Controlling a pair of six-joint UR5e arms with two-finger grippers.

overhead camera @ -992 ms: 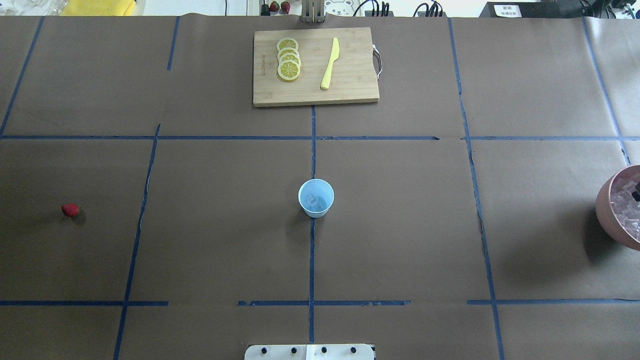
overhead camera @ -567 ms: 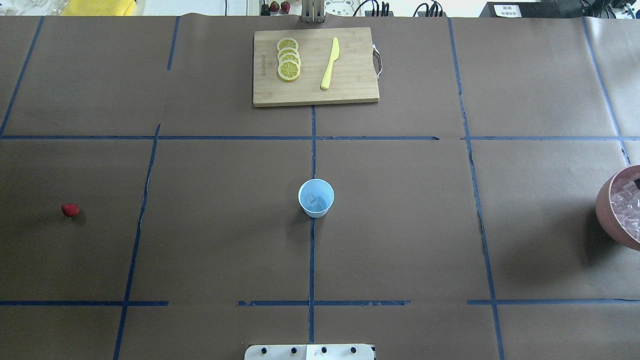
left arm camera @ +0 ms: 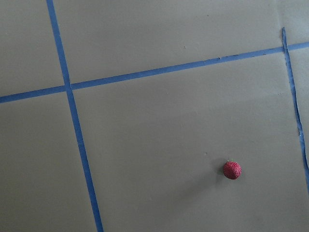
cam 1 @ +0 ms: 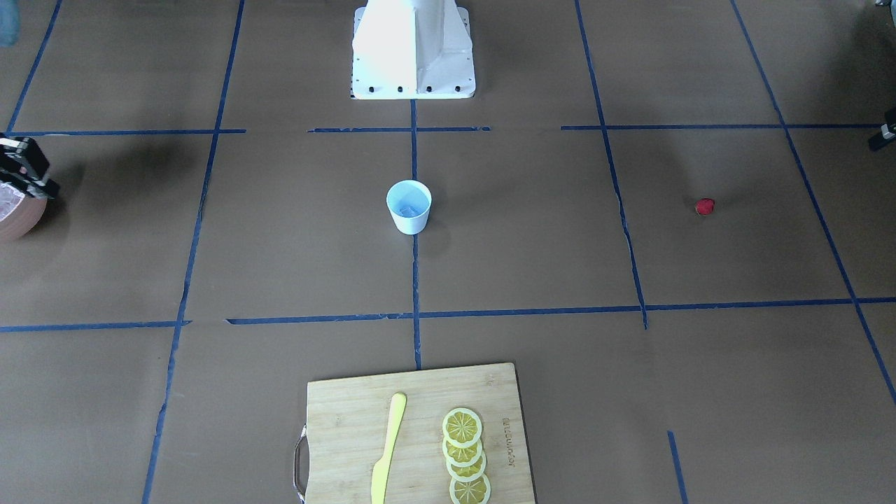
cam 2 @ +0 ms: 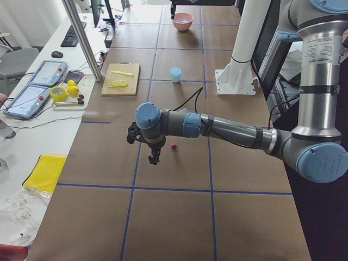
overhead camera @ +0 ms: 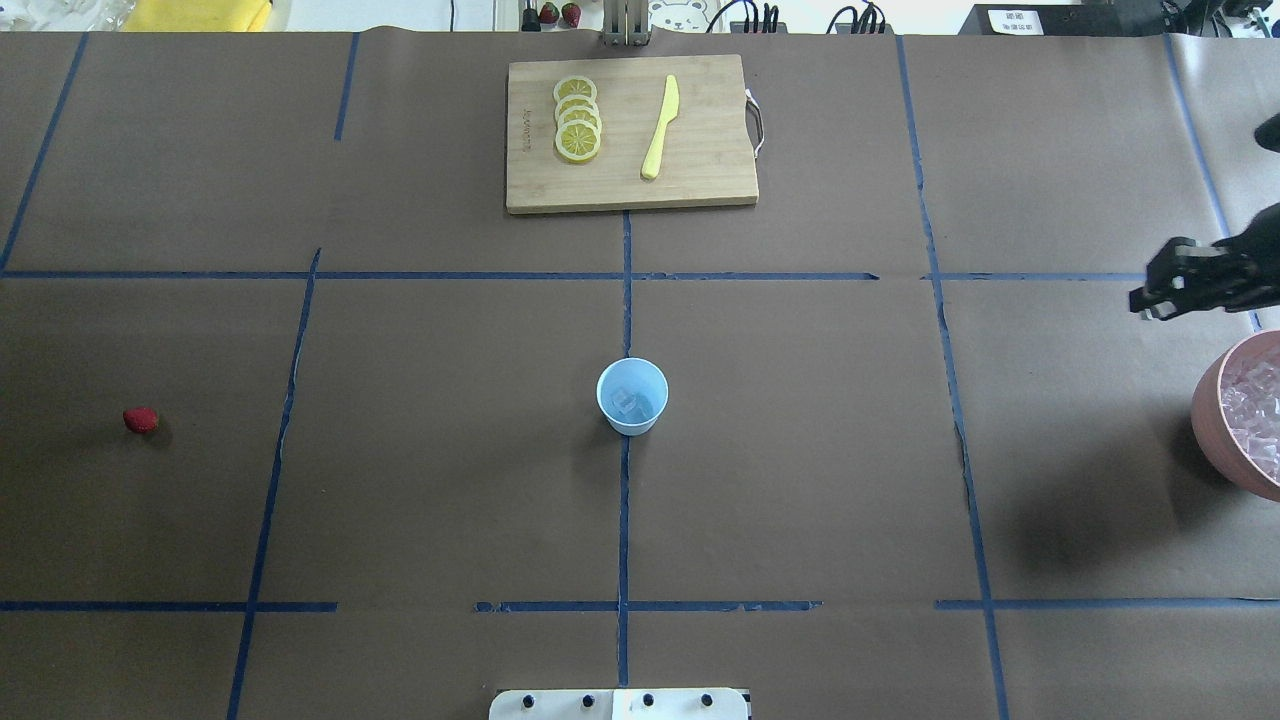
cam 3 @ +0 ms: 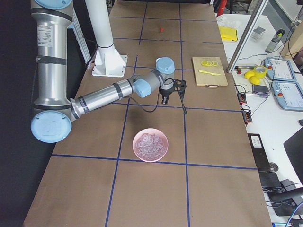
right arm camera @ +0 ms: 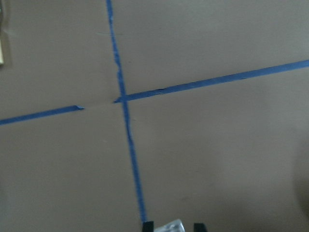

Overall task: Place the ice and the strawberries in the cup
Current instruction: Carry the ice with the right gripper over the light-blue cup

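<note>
Front-on, the small pale blue plastic cup (cam 1: pixel 409 206) sits mid-bench; overhead, the right end effector (overhead camera: pixel 1145 302) hangs near the pink round bowl (overhead camera: pixel 1210 420) at the bench's right edge; from the left, the left end effector (cam 2: pixel 151 156), grip unreadable, hovers by the tiny red strawberry (cam 2: pixel 173 146); and the right wrist view shows a clear ice cube (right arm camera: pixel 166 225) pinched, so carry it level and release over the cup's mouth.

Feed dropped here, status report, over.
Right gripper shut on ice cube. Left gripper near strawberry, grip unclear. Cup upright, nothing in the way.
</note>
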